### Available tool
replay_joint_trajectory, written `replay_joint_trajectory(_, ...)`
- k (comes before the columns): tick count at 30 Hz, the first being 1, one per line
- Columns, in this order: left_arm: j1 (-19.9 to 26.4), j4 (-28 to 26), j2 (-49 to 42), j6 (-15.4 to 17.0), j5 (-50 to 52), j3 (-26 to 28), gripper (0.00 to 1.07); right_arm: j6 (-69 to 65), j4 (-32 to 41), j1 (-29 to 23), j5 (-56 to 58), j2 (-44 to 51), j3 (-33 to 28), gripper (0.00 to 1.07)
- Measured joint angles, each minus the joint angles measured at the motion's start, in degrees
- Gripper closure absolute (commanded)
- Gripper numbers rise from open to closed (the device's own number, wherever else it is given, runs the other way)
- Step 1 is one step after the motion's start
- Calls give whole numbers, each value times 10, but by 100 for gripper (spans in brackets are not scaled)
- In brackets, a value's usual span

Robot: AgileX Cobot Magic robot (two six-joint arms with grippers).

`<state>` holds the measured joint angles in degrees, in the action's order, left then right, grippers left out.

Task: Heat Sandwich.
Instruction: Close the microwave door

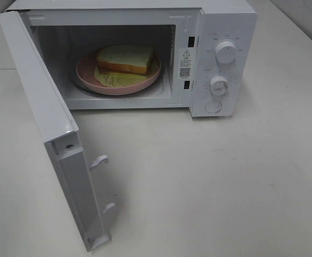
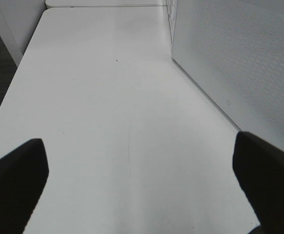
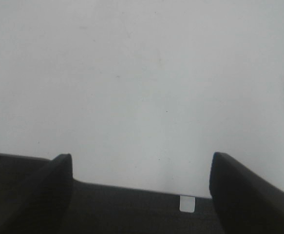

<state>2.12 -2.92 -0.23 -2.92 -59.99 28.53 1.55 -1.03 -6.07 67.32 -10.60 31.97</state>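
Well, microwave [image 1: 222, 32] sticker [image 1: 185, 63] (QR code [image 1: 184, 72]) unreadable; sandwich [image 1: 124, 58] inside.

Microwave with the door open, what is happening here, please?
Nothing is being handled now. The sandwich lies on a pink plate inside the white microwave, whose door stands wide open. The left gripper and right gripper are both over the white table, jaws open and empty. The door is not yet closed.
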Motion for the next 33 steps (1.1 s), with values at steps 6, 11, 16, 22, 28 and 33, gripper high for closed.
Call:
replay_joint_trajectory(6, 0, 0, 0, 0, 0, 0, 9, 0, 0, 53, 0, 61, 0, 33)
replay_joint_trajectory(11, 0, 0, 0, 0, 0, 0, 9, 3, 0, 87, -7, 106, -2, 33)
replay_joint_trajectory(16, 0, 0, 0, 0, 0, 0, 9, 6, -11, 95, -46, 108, -12, 33)
replay_joint_trajectory(22, 0, 0, 0, 0, 0, 0, 9, -5, -29, 95, -78, 108, -29, 33)
replay_joint_trajectory(28, 0, 0, 0, 0, 0, 0, 9, -6, -30, 95, -80, 108, -30, 33)
replay_joint_trajectory(33, 0, 0, 0, 0, 0, 0, 9, -6, -31, 95, -80, 108, -30, 33)
